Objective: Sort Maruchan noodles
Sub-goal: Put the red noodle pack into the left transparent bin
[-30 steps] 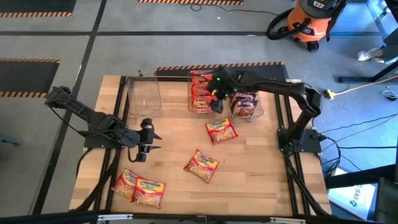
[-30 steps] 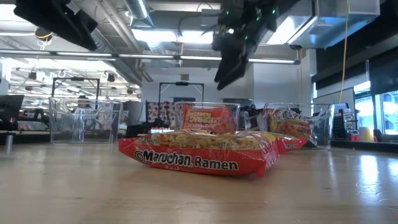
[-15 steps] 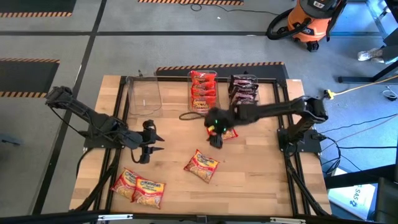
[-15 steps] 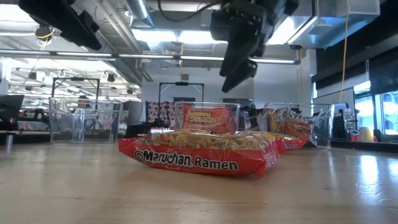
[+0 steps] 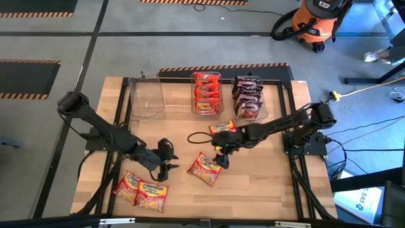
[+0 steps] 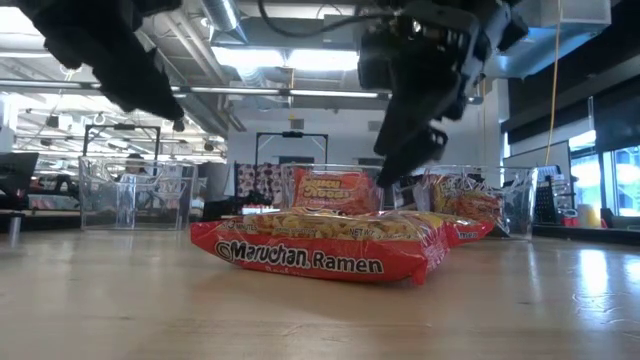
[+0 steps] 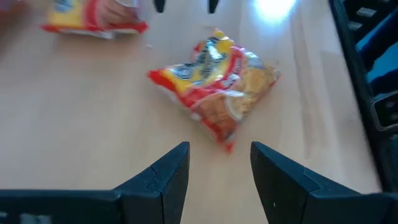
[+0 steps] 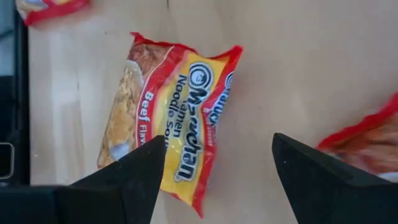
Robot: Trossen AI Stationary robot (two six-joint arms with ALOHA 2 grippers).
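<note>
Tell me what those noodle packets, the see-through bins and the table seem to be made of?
The Maruchan beef ramen packet looks like thin glossy plastic film: it crinkles and catches light. The empty clear bin seems rigid transparent plastic, though glass can't be ruled out. The table looks like pale wood, with visible plank lines and grain.

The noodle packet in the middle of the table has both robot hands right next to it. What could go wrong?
Both grippers aim at the same noodle packet. The left gripper and the right gripper sit on opposite sides of it, both open, so the arms might bump or tug the packet two ways. Also, the packet lies crooked, so fingers could pinch only a corner and it might slip. Another packet lies under the right arm and could get pushed.
</note>
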